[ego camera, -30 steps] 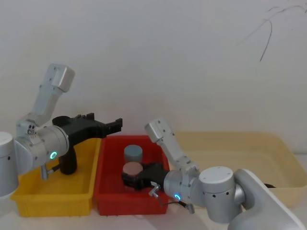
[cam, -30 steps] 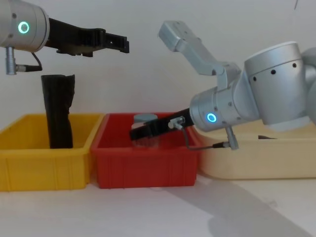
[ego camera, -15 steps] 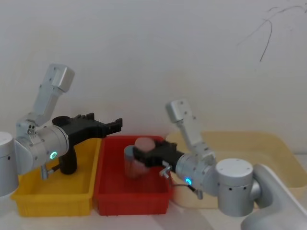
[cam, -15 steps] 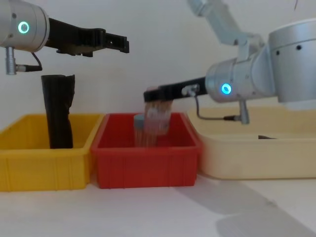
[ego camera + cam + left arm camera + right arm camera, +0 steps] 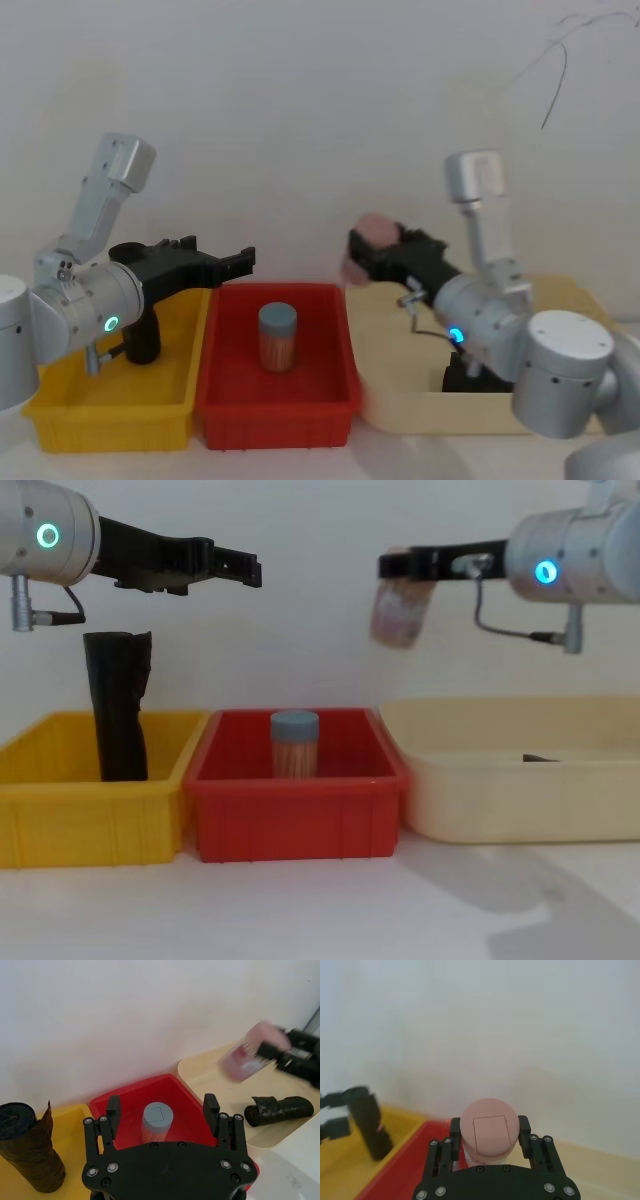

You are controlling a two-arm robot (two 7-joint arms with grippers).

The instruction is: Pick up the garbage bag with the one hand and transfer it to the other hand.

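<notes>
Lifted: right gripper clamps pink-lidded jar | smooth cylinder

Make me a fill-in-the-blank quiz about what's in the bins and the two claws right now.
1. The right claw is shut on a jar whose lid is ___.
2. The number of jars standing in the red bin is ___.
3. The yellow bin holds an upright roll coloured ___.
4. The left claw holds nothing; its fingers are ___.

Missing words: pink; one; black; open.
</notes>
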